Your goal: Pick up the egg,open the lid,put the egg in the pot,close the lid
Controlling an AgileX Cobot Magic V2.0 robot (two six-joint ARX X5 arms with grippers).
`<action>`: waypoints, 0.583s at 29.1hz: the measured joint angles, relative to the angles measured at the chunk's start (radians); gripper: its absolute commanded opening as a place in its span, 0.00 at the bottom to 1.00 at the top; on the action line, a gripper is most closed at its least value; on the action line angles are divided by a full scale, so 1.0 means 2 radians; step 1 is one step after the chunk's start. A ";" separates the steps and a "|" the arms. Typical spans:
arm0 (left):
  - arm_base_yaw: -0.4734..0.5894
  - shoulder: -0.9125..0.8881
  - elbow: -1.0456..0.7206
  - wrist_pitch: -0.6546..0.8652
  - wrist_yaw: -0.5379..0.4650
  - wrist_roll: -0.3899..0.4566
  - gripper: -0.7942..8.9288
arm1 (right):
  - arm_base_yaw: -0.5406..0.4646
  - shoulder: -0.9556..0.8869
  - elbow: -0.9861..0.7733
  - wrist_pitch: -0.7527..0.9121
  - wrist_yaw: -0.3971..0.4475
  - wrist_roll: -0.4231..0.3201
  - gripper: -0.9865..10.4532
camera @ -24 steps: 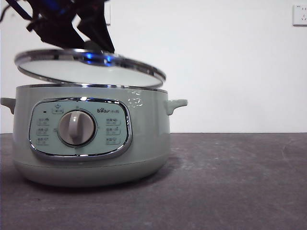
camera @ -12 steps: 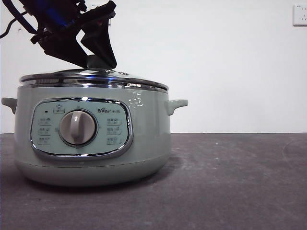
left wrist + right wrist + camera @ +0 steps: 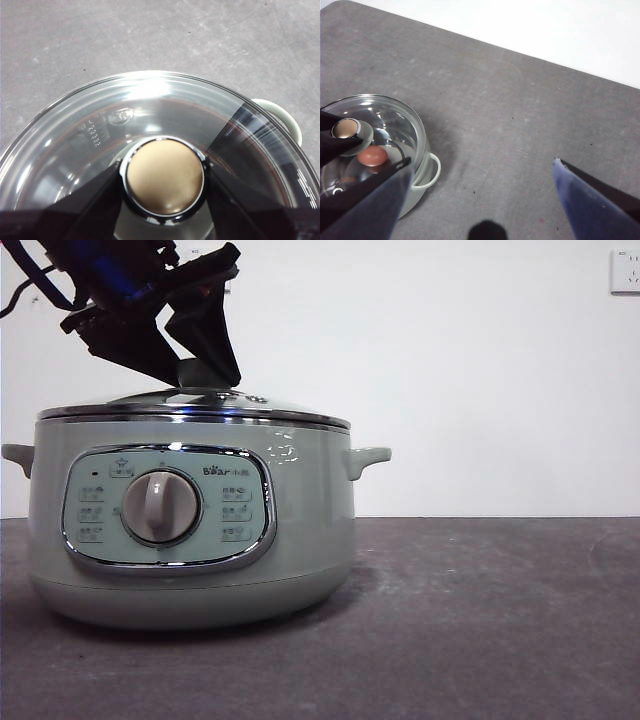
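Note:
The sage-green pot (image 3: 300, 530) stands at the left of the front view, its dial (image 3: 160, 507) facing the camera. The glass lid (image 3: 190, 405) lies flat on the pot's rim. My left gripper (image 3: 205, 365) comes down from the upper left and is shut on the lid's knob (image 3: 165, 175); its jaws press the knob from both sides. Through the glass, the right wrist view shows the brown-orange egg (image 3: 372, 155) lying inside the pot. My right gripper (image 3: 481, 162) is open and empty, high above the table to the side of the pot.
The dark grey table (image 3: 480, 620) stretches to the right of the pot. The pot's side handle (image 3: 368, 458) sticks out on that side. A white wall with a socket (image 3: 625, 270) is behind.
The lid, held tilted above the pot a second ago, has come down and now lies flat on the rim. The left gripper came down with it, still shut on the knob.

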 measured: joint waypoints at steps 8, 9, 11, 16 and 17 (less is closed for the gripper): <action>0.000 0.000 0.000 0.002 0.000 -0.001 0.50 | 0.000 0.000 0.000 -0.010 0.000 0.006 0.50; 0.000 0.000 0.000 0.002 0.000 0.000 0.50 | 0.000 0.000 0.000 -0.014 0.000 0.009 0.50; 0.000 -0.001 0.000 0.008 0.000 0.000 0.50 | 0.000 0.000 0.000 -0.019 0.000 0.011 0.49; 0.000 -0.026 0.000 0.011 0.000 0.000 0.50 | 0.000 0.000 0.000 -0.024 -0.001 0.016 0.46; 0.000 -0.036 0.000 0.010 0.000 0.000 0.50 | 0.000 0.000 0.000 -0.023 -0.001 0.018 0.46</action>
